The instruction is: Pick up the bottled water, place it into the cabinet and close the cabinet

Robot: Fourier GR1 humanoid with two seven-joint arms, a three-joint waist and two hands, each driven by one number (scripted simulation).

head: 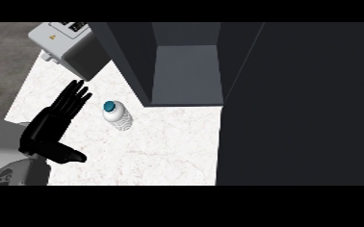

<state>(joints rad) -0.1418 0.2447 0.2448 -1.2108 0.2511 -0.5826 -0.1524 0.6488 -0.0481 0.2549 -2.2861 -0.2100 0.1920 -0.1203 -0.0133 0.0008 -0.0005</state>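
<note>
The water bottle [116, 115], clear with a blue cap, stands upright on the white marble counter [163, 149]. My left hand [51, 125] shows at the lower left, fingers straight and open, a short way left of the bottle and not touching it. The dark cabinet [186, 72] stands behind the bottle with its inside shelf visible; its open door [292, 106] fills the right side of the view. My right hand does not show.
A grey appliance [71, 45] with a warning label sits at the back left on the counter. The counter's left edge runs close beside my left forearm.
</note>
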